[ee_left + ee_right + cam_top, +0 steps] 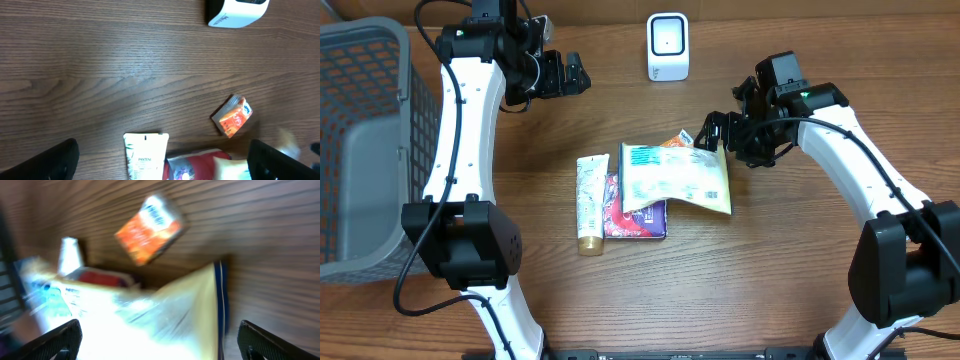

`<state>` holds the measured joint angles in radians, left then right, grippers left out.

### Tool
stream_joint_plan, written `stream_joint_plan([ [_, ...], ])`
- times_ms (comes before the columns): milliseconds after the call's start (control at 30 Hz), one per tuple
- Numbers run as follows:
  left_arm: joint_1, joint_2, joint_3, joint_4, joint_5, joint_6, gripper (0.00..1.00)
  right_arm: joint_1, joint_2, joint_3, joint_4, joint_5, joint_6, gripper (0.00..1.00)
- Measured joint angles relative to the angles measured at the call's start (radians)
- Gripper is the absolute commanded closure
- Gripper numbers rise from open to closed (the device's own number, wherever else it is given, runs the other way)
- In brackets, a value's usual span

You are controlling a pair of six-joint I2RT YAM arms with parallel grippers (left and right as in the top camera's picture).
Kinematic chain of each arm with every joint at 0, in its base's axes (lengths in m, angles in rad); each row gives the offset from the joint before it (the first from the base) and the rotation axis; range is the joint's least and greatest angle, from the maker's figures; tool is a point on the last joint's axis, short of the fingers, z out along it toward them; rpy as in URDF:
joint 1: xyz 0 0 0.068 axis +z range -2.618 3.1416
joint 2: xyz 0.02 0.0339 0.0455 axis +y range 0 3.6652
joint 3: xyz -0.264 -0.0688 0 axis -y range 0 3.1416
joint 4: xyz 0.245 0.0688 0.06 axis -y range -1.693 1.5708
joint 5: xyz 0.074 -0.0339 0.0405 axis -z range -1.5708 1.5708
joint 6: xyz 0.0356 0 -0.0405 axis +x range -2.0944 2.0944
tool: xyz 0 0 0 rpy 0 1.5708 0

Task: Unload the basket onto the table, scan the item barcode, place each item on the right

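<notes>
The right gripper (pixel 713 133) hangs with its jaws spread wide and gripping nothing, its dark fingers (pixel 55 340) set at the two lower corners of the blurred right wrist view. Between and below them is the yellow-and-white bag (pixel 675 178); in the overhead view the gripper sits just beside its upper right corner. The bag is falling above the middle of the wooden table (pixel 770 280), its printed face up, with a teal patch at its upper left corner. Its lower left part is above a red-and-purple pouch (pixel 638 218). A small orange sachet (pixel 678 141) pokes out at the bag's upper edge, close to the right gripper. A white Pantene tube (pixel 590 205) lies lengthwise along the pouch's left side, touching it, its tan cap pointing toward the near edge of the table. The white barcode scanner (pixel 667 47) stands upright at the far side of the table, well apart from the pile. The left gripper (pixel 568 75) hovers over bare wood to the scanner's left, its jaws likewise wide apart and empty. Its wrist camera takes in the scanner's base, the sachet and the top of the tube. A grey mesh basket (pixel 380 100) stands at the table's left edge.
</notes>
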<state>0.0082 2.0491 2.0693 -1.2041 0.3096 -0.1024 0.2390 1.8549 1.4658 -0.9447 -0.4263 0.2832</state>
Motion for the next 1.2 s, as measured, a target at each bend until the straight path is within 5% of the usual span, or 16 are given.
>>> stream_joint_plan([
  [400, 0.000, 0.000, 0.000, -0.026, 0.084, 0.006, 0.00, -0.054, -0.053, 0.098, -0.109, 0.109, -0.027, 0.00],
  [600, 0.000, 0.000, 0.000, -0.039, 0.109, 0.009, 0.00, -0.044, -0.111, 0.107, -0.330, 0.151, -0.025, 0.00],
  [900, 0.000, 0.000, 0.000, -0.042, 0.110, 0.009, 0.00, 0.110, -0.113, 0.104, -0.456, 0.097, 0.261, 0.00],
  [967, 0.000, 0.000, 0.000, -0.042, 0.110, 0.009, 0.00, 0.159, -0.115, 0.084, -0.442, 0.094, 0.296, 0.16],
  [1000, 0.000, 0.000, 0.000, -0.042, 0.110, 0.009, 0.00, 0.185, -0.117, 0.063, -0.428, 0.100, 0.317, 0.32],
  [1067, 0.000, 0.000, 0.000, -0.042, 0.110, 0.009, 0.00, 0.233, -0.119, -0.002, -0.386, 0.120, 0.346, 0.80],
  [1100, 0.000, 0.000, 0.000, -0.043, 0.110, 0.009, 0.00, 0.249, -0.119, -0.031, -0.369, 0.130, 0.356, 0.91],
  [1200, 0.000, 0.000, 0.000, -0.048, 0.110, 0.009, 0.00, 0.289, -0.119, -0.127, -0.320, 0.196, 0.406, 0.96],
])
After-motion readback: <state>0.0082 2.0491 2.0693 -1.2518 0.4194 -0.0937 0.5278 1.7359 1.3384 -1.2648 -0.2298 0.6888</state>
